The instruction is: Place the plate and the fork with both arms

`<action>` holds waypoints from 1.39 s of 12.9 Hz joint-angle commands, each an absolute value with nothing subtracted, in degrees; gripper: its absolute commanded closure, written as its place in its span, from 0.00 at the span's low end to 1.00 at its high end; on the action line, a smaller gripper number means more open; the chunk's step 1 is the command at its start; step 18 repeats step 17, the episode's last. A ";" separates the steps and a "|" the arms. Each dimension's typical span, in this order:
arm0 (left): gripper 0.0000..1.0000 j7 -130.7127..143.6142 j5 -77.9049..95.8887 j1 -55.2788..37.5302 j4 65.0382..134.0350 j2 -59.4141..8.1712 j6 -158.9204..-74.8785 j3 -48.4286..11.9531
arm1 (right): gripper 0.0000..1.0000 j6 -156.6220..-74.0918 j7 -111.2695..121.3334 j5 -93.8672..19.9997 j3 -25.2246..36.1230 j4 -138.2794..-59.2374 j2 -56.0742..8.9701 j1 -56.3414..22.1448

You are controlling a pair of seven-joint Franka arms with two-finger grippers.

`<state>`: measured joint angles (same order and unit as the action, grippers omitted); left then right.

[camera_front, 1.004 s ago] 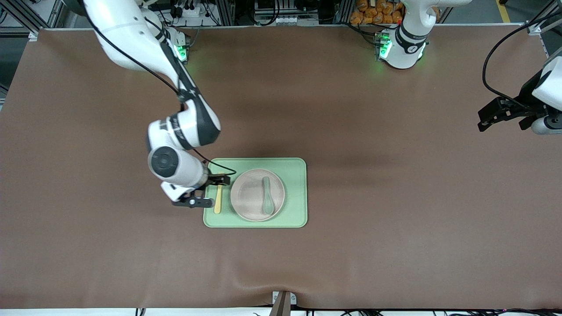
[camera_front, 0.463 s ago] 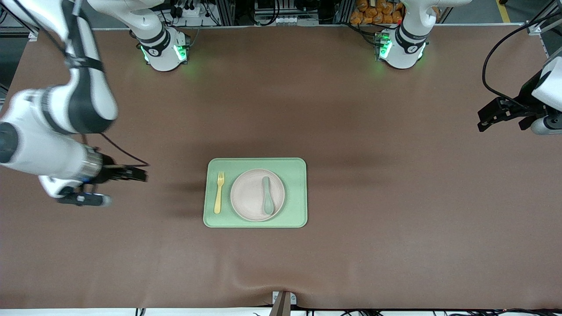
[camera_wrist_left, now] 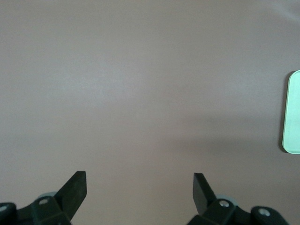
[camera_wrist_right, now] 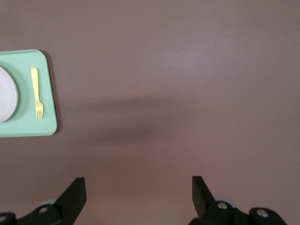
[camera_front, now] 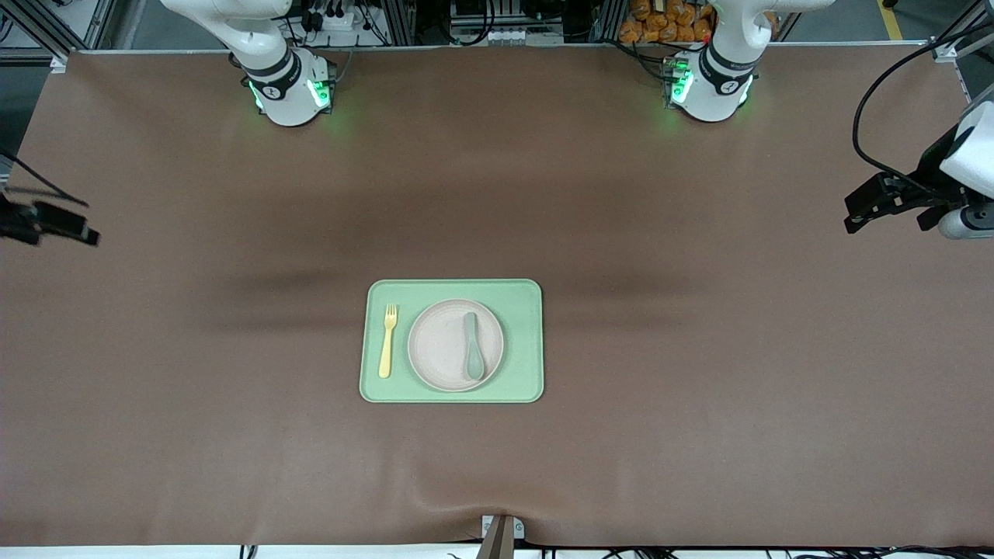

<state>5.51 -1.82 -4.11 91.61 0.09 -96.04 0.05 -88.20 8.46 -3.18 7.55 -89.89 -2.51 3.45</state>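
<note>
Green tray [camera_front: 451,341] carries plate [camera_front: 455,345] and fork [camera_front: 387,341] beside it; right pincer [camera_front: 48,223] has withdrawn to the surface's edge, left pincer [camera_front: 889,200] waits at its own end. Left wrist view: jaws open, empty. Right wrist view: jaws open, empty; placement looks complete.

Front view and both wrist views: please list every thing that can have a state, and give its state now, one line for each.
plate: flat on the tray, spoon on it.
fork: flat on the tray, beside the plate, touching nothing else.
spoon: lying on the plate.
tray: flat on the table, holding plate and fork.
right gripper: open, empty, over bare table at its arm's end.
left gripper: open, empty, over bare table at its arm's end.
</note>
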 commanded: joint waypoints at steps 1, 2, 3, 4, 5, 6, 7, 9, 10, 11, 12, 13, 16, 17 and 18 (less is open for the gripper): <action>0.00 5.45 -0.79 -3.78 90.88 -0.09 -95.19 -0.09 | 0.00 -83.34 7.65 -0.62 6.33 -89.22 2.63 3.16; 0.00 6.49 -0.79 -3.78 90.88 0.00 -95.19 -0.09 | 0.00 -82.62 7.47 -0.70 6.33 -88.86 3.07 3.08; 0.00 6.85 -0.79 -3.78 90.88 0.00 -95.19 -0.09 | 0.00 -82.01 5.90 -1.05 6.33 -88.77 3.16 2.55; 0.00 6.42 -0.79 -3.78 90.88 -0.09 -95.19 -0.09 | 0.00 -81.57 1.45 -1.40 5.89 -88.77 3.43 1.50; 0.00 6.42 -0.79 -3.78 90.88 0.00 -95.19 -0.17 | 0.00 -81.39 0.01 -1.41 5.71 -88.94 3.86 0.54; 0.00 6.42 -0.79 -3.78 90.88 -0.09 -95.19 -0.18 | 0.00 -81.65 0.35 -1.15 5.63 -89.12 4.13 0.53; 0.00 6.33 -0.70 -3.78 90.88 -0.09 -95.19 -0.18 | 0.00 -82.09 0.96 -0.79 5.63 -89.12 4.13 0.53; 0.00 6.33 -0.70 -3.78 90.88 -0.09 -95.19 -0.18 | 0.00 -83.31 1.23 -0.70 5.62 -89.30 4.13 0.44; 0.00 6.33 -0.70 -3.78 90.97 -0.09 -95.19 -0.18 | 0.00 -83.58 1.23 -0.62 5.62 -89.38 4.13 0.44; 0.00 6.24 -0.70 -3.78 90.97 -0.09 -95.19 -0.18 | 0.00 -83.58 1.23 -0.62 5.62 -89.38 4.13 0.44; 0.00 6.24 -0.79 -3.78 90.97 -0.09 -95.19 -0.18 | 0.00 -83.67 1.23 -0.44 5.54 -89.38 4.04 0.18; 0.00 6.24 -0.70 -3.78 90.97 -0.09 -95.19 -0.18 | 0.00 -84.37 1.23 0.52 5.54 -89.30 3.96 -0.43; 0.00 6.15 -0.70 -3.78 91.05 -0.09 -95.19 -0.18 | 0.00 -84.99 1.14 1.23 5.54 -89.30 3.87 -1.75; 0.00 6.15 -0.70 -3.78 91.05 -0.09 -95.10 -0.18 | 0.00 -85.25 1.06 1.14 5.54 -89.38 3.87 -2.02; 0.00 6.15 -0.70 -3.78 91.05 -0.09 -95.10 -0.18 | 0.00 -85.25 1.06 1.14 5.54 -89.38 3.87 -2.02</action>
